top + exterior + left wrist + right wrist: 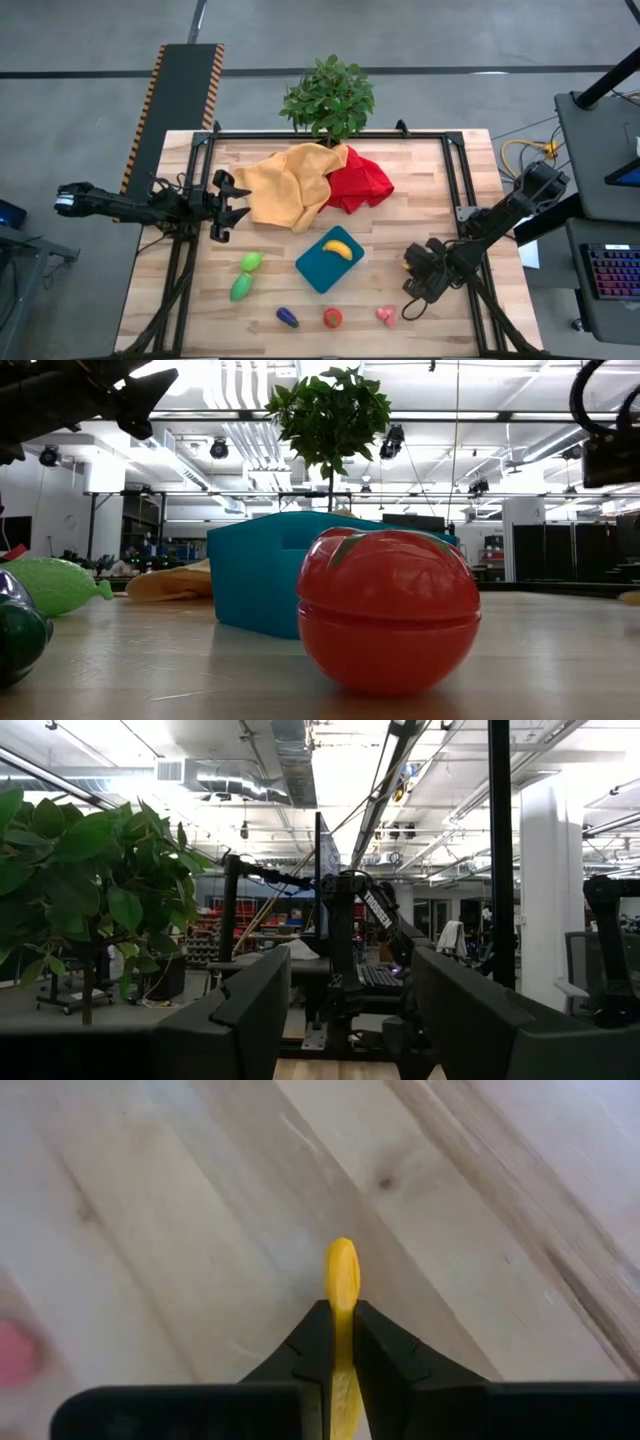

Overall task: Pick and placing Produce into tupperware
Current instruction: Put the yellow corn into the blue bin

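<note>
The teal tupperware (322, 268) sits at mid-table with the yellow banana (338, 248) lying inside it. Two green pieces (251, 262) (241, 288) rest on the wood to its left. The purple eggplant (287, 317), red tomato (332, 317) and pink-red berry (386, 316) lie in a row near the near edge. My right gripper (341, 1312) hangs over the table right of the berry, shut on the small orange-yellow piece (342, 1270). My left gripper (350, 1020) is open, held level at the table's left side, clear of everything. My right gripper pinches the small orange-yellow piece between its two fingers, coming from above and pointing down. The piece shows edge-on, and its thin free end (342, 1260) sticks out past the fingertips. Whether that end touches the wood cannot be told.
A yellow cloth (285, 185) and a red cloth (360, 180) lie crumpled at the far side, with a leafy potted plant (330, 98) behind them. Black frame rails (455, 180) run along the table's sides. Bare wood lies between the tupperware and my right gripper.
</note>
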Controlling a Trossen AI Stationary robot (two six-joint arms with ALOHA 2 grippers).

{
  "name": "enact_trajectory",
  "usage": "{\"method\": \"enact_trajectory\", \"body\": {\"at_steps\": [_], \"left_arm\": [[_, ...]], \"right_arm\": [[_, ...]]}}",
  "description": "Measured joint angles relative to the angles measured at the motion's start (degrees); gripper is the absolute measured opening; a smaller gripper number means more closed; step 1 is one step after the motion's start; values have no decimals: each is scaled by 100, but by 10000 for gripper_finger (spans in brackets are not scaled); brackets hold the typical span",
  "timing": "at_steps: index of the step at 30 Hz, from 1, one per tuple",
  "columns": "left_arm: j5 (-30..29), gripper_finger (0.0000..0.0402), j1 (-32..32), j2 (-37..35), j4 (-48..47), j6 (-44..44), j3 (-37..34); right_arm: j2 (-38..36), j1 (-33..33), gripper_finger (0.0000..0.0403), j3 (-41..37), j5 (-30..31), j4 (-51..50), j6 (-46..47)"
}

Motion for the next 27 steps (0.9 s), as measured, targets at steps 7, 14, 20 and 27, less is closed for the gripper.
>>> {"method": "enact_trajectory", "body": {"at_steps": [7, 14, 20, 27], "left_arm": [[-2, 196, -1, -1, 0, 4, 0], [-5, 196, 0, -1, -5, 5, 0], [-5, 196, 0, -1, -18, 7, 0], [-5, 196, 0, -1, -18, 9, 0]], "right_arm": [[-12, -11, 27, 190, 318, -32, -315], [-17, -207, 27, 840, 1217, -14, -1498], [-21, -612, 27, 1379, 1595, 541, -3109], [-21, -1335, 27, 1673, 1559, 1186, -4692]]}}
